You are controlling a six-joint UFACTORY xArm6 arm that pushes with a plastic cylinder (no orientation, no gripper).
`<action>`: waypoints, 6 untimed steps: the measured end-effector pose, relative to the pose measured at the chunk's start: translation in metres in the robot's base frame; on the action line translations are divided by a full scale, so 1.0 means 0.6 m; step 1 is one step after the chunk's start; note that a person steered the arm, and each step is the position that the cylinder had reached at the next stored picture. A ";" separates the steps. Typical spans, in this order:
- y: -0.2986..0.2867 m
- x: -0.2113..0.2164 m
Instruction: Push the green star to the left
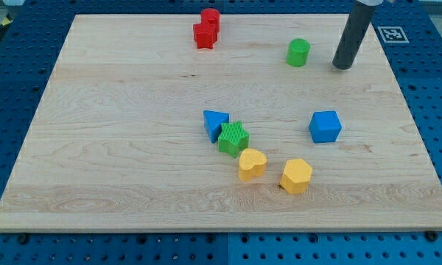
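Note:
The green star (233,138) lies near the middle of the wooden board (118,147), touching a blue triangle (214,123) on its upper left and close to a yellow heart (252,163) on its lower right. My tip (342,66) is at the view's top right, far from the star, just right of a green cylinder (297,53).
A blue cube (325,126) lies right of the star. A yellow hexagon-like block (296,176) lies at the lower right. Two red blocks (206,29) sit together at the top centre. The board rests on a blue perforated table (15,66).

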State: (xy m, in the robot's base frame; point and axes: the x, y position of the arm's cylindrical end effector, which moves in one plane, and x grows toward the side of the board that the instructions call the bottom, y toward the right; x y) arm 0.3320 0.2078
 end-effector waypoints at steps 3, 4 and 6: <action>-0.156 -0.027; -0.233 -0.028; -0.274 -0.002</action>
